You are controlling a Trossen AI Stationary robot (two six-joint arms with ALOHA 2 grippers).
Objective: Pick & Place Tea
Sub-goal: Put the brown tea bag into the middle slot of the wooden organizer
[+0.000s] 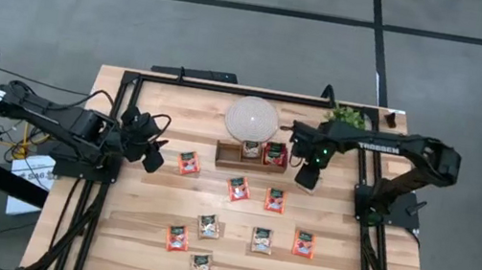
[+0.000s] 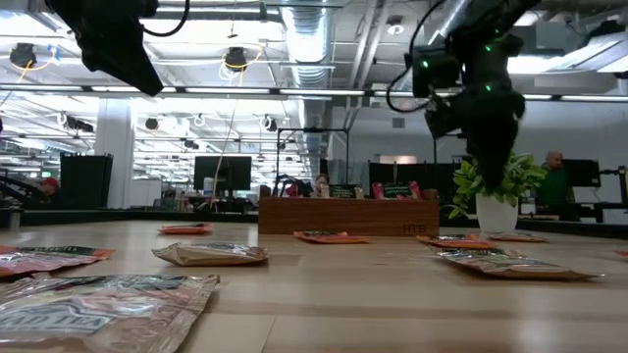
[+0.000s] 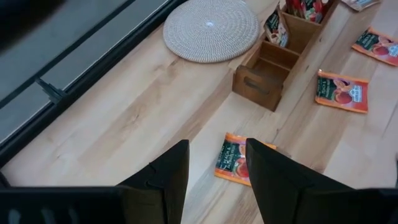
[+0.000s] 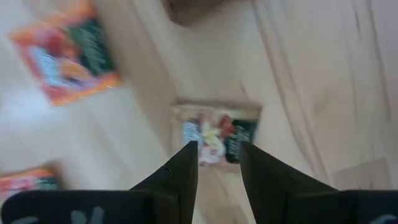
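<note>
Several flat tea sachets, red-orange and pale tan, lie scattered on the wooden table. My right gripper points down, open, just right of the wooden tray. It hangs above a pale sachet that lies flat on the table under its fingers, and in the low view it is clear of the tabletop. The tray holds a pale sachet and a red one standing in its compartments. My left gripper waits open above the table's left side, and a red sachet lies beyond its fingertips.
A round white woven disc lies just behind the tray. A small potted plant stands at the back right. Black frame rails run along the table's left, right and far edges. People and desks show in the room beyond.
</note>
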